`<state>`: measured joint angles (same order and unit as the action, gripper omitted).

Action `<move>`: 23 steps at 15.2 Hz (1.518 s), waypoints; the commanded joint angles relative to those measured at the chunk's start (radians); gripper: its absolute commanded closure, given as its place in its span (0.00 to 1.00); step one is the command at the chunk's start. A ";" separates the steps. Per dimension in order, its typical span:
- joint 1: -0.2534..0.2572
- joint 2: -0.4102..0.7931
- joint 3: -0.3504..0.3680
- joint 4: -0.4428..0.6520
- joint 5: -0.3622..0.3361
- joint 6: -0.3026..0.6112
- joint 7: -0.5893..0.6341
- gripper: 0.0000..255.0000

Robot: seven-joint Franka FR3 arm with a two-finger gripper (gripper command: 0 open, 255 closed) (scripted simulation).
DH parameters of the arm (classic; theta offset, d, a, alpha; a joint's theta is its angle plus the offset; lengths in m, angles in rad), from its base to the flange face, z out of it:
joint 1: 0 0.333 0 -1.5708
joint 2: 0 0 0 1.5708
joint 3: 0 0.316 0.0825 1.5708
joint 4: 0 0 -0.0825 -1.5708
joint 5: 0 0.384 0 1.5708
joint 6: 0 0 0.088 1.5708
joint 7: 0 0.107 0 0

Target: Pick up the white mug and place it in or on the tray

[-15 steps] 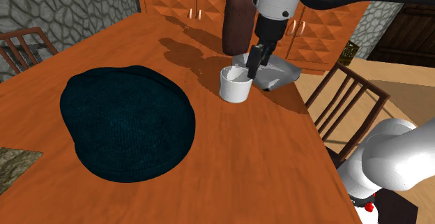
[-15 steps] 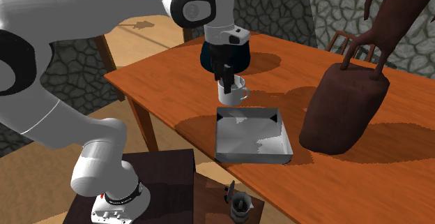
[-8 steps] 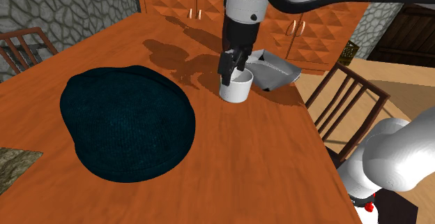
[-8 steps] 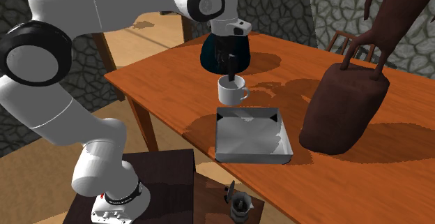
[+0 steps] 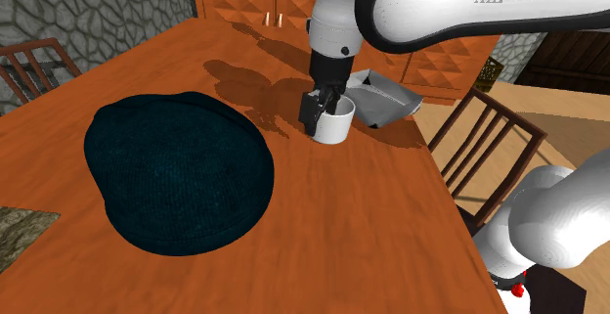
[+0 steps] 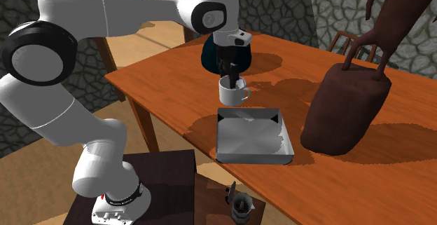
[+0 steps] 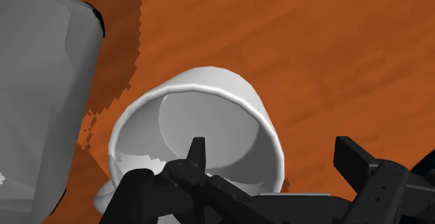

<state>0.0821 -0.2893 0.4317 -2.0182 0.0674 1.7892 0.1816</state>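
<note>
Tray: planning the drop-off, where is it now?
In the second exterior view, the grey tray lies just below the white mug, left of the brown bag.

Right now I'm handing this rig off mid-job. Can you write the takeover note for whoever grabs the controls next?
Gripper: open and low over the white mug. One finger is inside the rim and the other outside, with the mug's wall between them, not clasped.
Mug: upright on the wooden table, beside the grey tray, not in it and not yet lifted.
Done: the approach, with the fingers straddling the mug's wall.
Left: close on the wall, lift, carry the mug over the tray, set it down and release.
</note>
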 commanded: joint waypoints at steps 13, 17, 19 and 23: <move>0.000 0.004 0.002 -0.007 -0.001 0.012 0.002 1.00; 0.000 0.004 0.002 -0.007 -0.001 0.012 0.002 1.00; -0.001 0.005 0.000 0.020 -0.002 -0.015 0.002 1.00; -0.003 0.010 -0.002 0.078 -0.005 -0.069 0.001 1.00</move>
<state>0.0793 -0.2813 0.4297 -1.9551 0.0631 1.7341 0.1820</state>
